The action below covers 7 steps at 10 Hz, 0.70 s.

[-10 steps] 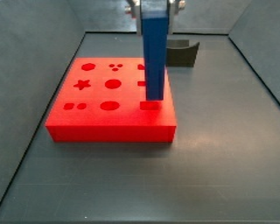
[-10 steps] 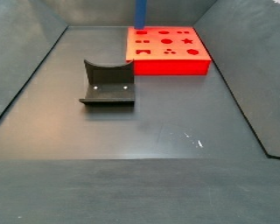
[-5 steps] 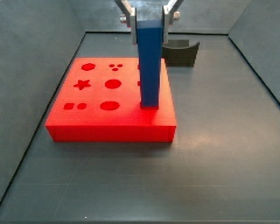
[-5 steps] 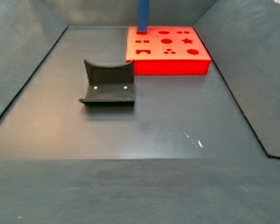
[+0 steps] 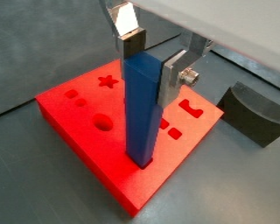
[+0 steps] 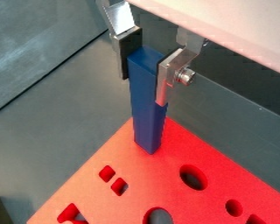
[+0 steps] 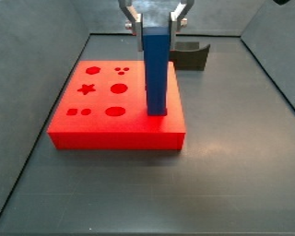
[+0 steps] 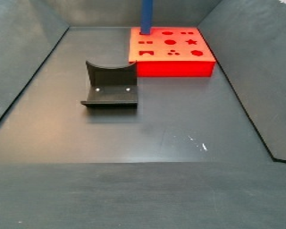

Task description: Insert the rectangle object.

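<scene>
here, gripper [image 5: 149, 54] clamped on the upright blue bar [image 5: 140, 109], bar's lower end in red block [image 5: 95, 144]

The bar [image 5: 140, 109] is plain deep blue. The block [image 5: 95, 140] under it is bright red, its cut-out shapes a darker red. The gripper [image 5: 150, 54] above the block has silver fingers [image 5: 173, 77] with dark pads. The fixture [image 8: 110, 87] is black and the floor [image 8: 157, 170] is dark grey.

Matt plastic — blue bar [image 5: 140, 109], red block [image 5: 125, 179] — silvery metal fingers [image 5: 174, 76].
</scene>
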### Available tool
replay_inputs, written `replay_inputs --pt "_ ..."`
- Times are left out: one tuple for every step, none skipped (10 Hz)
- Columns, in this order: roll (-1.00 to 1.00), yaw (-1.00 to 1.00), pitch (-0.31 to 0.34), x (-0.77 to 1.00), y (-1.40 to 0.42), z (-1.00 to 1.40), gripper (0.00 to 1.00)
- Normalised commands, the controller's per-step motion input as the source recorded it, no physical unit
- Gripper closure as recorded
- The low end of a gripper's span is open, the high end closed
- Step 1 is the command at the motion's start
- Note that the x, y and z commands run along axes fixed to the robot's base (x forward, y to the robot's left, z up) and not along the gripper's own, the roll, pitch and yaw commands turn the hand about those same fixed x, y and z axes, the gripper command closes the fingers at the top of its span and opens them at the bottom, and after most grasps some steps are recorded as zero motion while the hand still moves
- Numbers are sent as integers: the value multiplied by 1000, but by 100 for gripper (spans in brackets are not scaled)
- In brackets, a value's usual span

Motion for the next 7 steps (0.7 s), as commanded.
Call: replay_inputs --pt "0 -43 0 97 -146 -269 100" --pt "0 -54 0 97 -117 -320 100" --pt "-34 -83 7 126 -40 -374 100" --pt "-229 -103 21 80 31 -500 100" --pt "-179 -63 11 66 77 -571 100" --pt "0 -23 0 66 71 -574 100" --pt "109 0 0 9 174 -509 100"
